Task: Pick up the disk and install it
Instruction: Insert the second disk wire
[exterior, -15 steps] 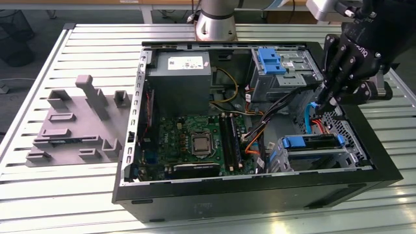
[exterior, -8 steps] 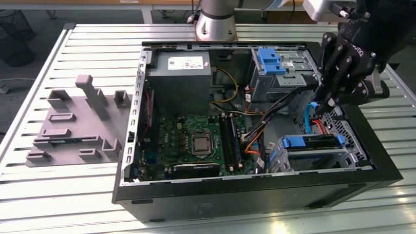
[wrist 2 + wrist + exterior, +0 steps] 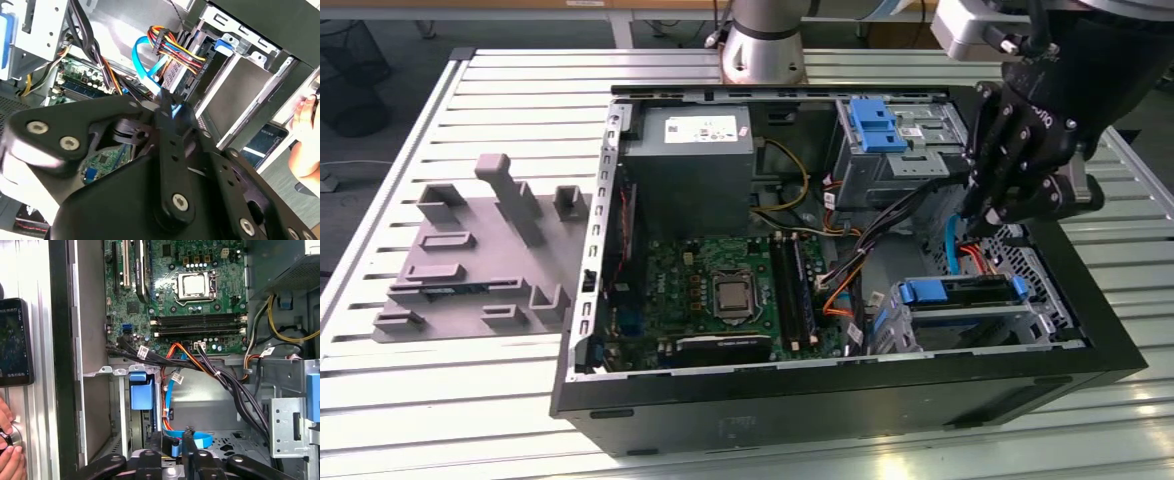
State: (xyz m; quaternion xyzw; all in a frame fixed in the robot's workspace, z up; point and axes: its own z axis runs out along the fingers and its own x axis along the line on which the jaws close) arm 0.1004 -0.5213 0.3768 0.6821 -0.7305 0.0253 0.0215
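Gripper point(image 3: 983, 215) inside case point(image 3: 841, 385), fingers nearly together, grasping nothing; disk point(image 3: 961, 293) seated in bay.

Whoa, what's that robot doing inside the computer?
A robot arm has its black claw inside an open computer case on the table. The claw hangs by the cables, just above the drive cage, where the disk seems to sit in its blue carrier. A person's hand rests beside the case.
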